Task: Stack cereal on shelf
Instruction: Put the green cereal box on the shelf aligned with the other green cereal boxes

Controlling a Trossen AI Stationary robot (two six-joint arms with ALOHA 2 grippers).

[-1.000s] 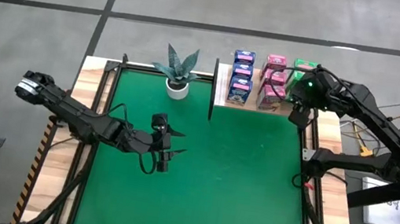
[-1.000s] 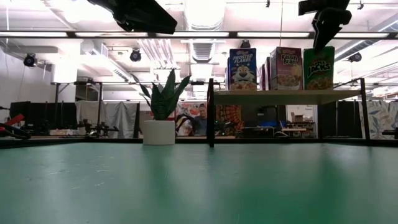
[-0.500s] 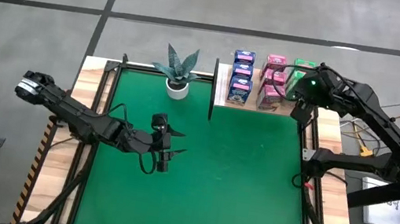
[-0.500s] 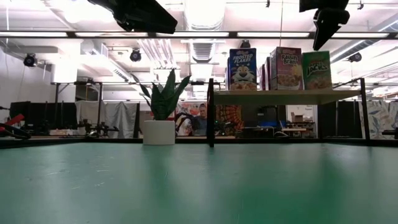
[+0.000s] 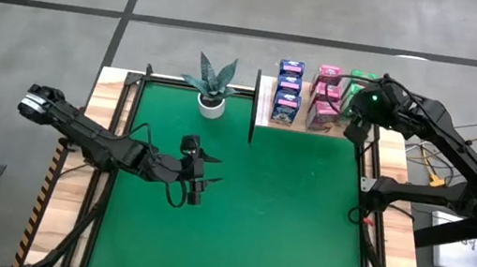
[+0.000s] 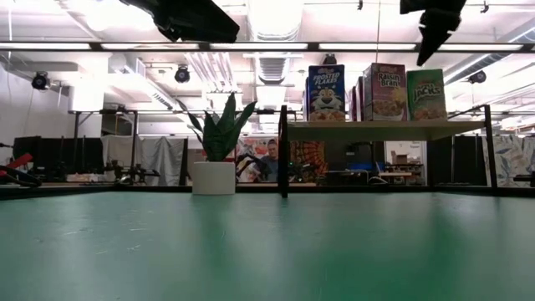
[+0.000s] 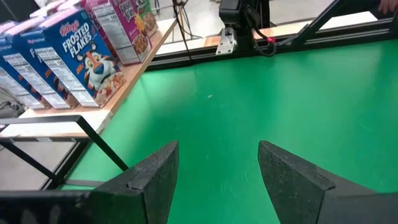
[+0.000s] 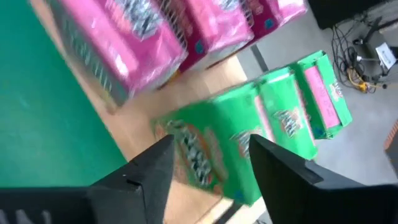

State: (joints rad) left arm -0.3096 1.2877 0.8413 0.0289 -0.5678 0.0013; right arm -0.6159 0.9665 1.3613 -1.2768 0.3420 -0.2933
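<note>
High view: we see all nine cereal boxes on the shelf (image 5: 266, 109) at the table's (image 5: 235, 218) far right corner, in three rows running near-to-far: blue boxes (image 5: 288, 89), pink boxes (image 5: 325, 92), green boxes (image 5: 356, 87). Right gripper (image 5: 355, 130) sits over the shelf's near right edge, beside the green row. We'd judge stacking is done and this arm is clear of the last box. Left gripper (image 5: 198, 177) waits over mid-table, fingers apart. Potted plant (image 5: 212, 87) stands left of the shelf, untouched.

Low view: Frosted Flakes box (image 6: 325, 93), Raisin Bran box (image 6: 384, 92) and Apple Jacks box (image 6: 426, 94) stand upright, long axis vertical, printed fronts facing the near side. Right gripper (image 6: 430, 35) hangs above the Apple Jacks box, not touching it.

Left wrist view: left fingers (image 7: 155, 180) spread wide, nothing between them; blue row visible at the shelf edge.

Right wrist view: right fingers (image 8: 149, 174) apart and empty, green boxes (image 8: 261, 137) beyond them in a tight row, pink ones (image 8: 143, 43) alongside. Packing them side by side in colour rows fits all nine on the small board, we reckon.
</note>
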